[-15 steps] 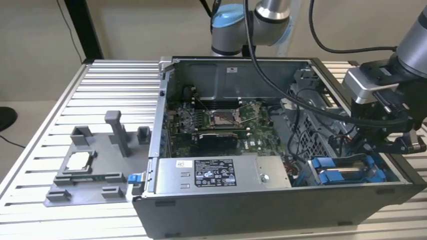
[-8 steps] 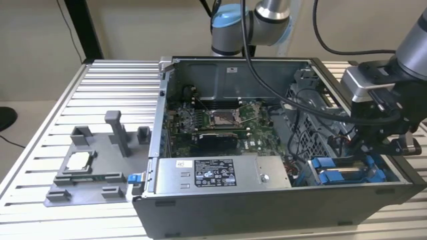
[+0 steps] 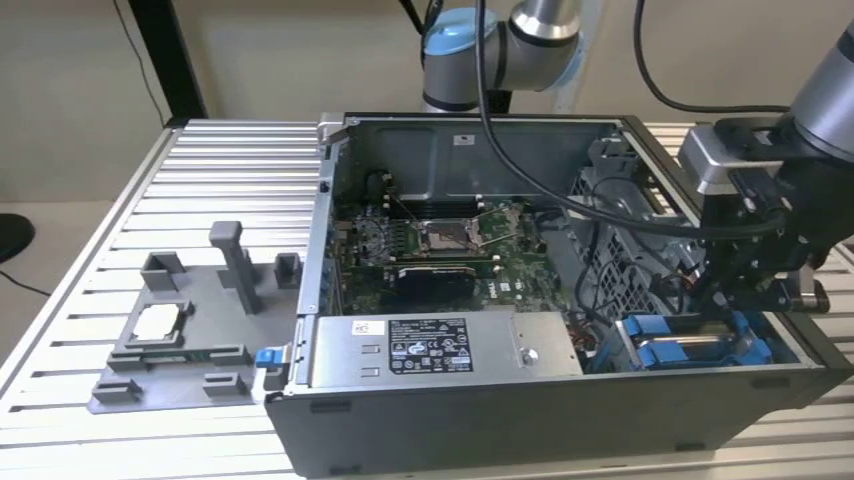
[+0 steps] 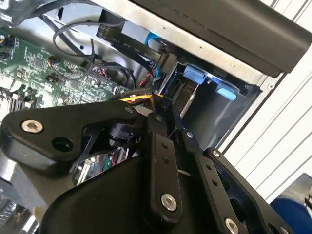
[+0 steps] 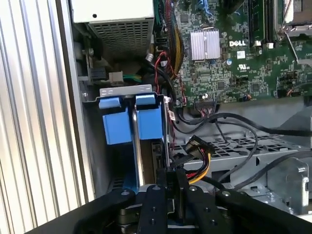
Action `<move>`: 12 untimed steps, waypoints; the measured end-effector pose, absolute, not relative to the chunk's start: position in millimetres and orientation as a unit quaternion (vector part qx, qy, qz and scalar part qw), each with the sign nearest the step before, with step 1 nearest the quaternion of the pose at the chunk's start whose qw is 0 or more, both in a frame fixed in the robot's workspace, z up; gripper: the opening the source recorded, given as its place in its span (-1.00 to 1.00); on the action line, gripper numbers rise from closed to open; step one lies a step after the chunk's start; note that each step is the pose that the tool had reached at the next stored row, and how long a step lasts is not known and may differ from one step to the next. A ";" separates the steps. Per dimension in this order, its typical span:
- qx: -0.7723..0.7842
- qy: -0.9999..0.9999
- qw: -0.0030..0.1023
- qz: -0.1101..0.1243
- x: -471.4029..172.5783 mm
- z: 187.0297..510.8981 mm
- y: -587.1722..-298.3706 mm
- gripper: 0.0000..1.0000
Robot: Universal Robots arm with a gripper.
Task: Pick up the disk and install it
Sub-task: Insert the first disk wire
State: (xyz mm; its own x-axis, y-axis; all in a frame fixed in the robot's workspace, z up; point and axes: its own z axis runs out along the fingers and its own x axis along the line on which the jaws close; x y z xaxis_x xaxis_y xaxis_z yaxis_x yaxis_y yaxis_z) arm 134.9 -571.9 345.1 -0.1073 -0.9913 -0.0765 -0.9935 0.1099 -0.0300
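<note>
The disk (image 5: 147, 122) stands on edge in the drive bay at the corner of the open computer case (image 3: 534, 420), its blue frame tabs facing out. A second blue-framed carrier (image 5: 116, 122) sits right beside it. My gripper (image 5: 175, 178) reaches down into this bay from above, in line with the disk's near end, and its fingers are drawn close together. In the second wrist view the gripper (image 4: 163, 102) tapers to a point beside the disk (image 4: 187, 95) and its blue tabs. In the exterior view the gripper (image 3: 731, 305) hangs over the disk (image 3: 667, 352) on that view's right.
Red, yellow and black cables (image 5: 195, 156) are held between my fingertips. The green motherboard (image 3: 441, 240) fills the case floor, with a long grey metal box (image 3: 441, 345) along the front. A grey fixture (image 3: 174, 340) holding a small silver chip (image 3: 158, 322) sits on the ribbed table (image 3: 200, 170).
</note>
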 end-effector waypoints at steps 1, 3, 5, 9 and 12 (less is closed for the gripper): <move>-0.667 0.744 0.039 0.014 135.3 345.0 -571.9 -1.00; -0.666 0.745 0.036 0.017 137.3 344.9 -571.9 -1.00; -0.666 0.745 0.033 0.019 141.7 345.0 -571.8 -1.00; -0.667 0.745 0.017 0.023 147.9 345.0 -571.8 -1.00; -0.667 0.745 -0.002 0.020 148.3 344.9 -571.8 -1.00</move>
